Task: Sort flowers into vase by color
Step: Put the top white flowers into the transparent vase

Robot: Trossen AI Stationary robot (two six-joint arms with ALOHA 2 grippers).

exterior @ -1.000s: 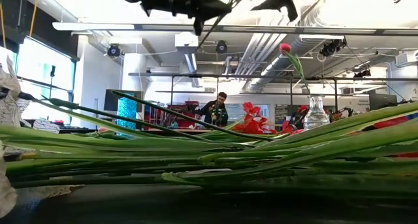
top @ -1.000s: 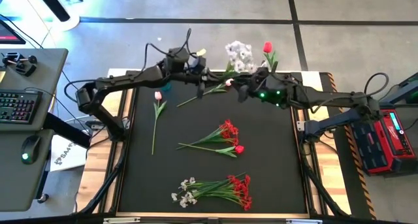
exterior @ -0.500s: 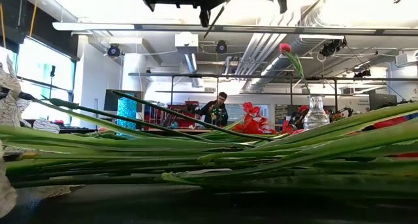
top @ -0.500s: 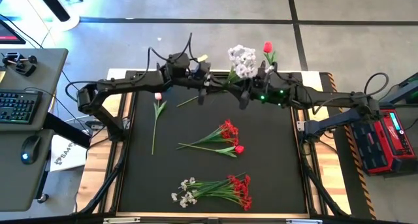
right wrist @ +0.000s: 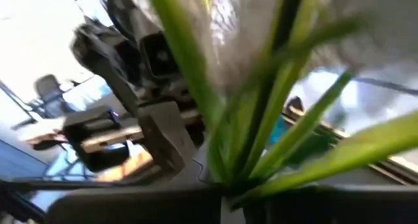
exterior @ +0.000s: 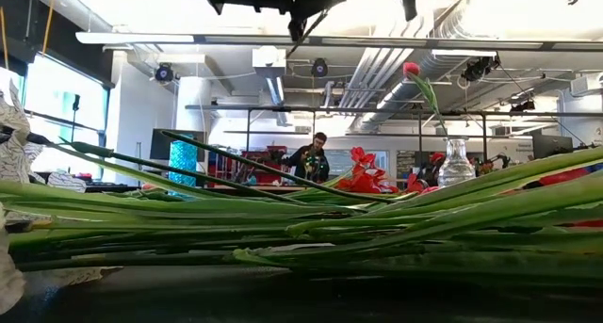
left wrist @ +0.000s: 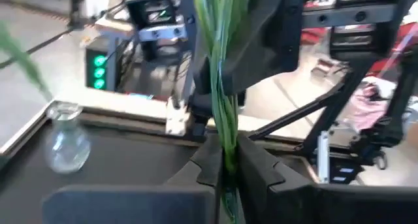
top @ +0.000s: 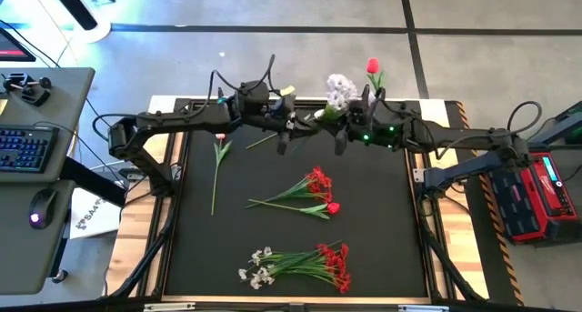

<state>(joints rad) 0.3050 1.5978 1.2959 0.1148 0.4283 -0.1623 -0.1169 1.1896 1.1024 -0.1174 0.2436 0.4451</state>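
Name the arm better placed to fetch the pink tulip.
Probably left: the pink tulip lies on its side, though the left gripper is shut on the white spray's stem.

Black counter [top: 382,248]; red blooms [top: 317,180] on green stems; a pink tulip [top: 219,133]; white blossoms [top: 340,88]; a clear vase [left wrist: 64,144].

Both arms meet over the far edge of the counter [top: 191,257], the left gripper [top: 284,135] just left of the right gripper [top: 344,133], with a spray of blossoms [top: 339,91] held up between them. A vase [exterior: 456,163] with a tulip [top: 372,67] stands at the far right. A single tulip [top: 218,157] lies left, a bunch [top: 305,196] mid-counter, another bunch [top: 300,264] at the near edge.
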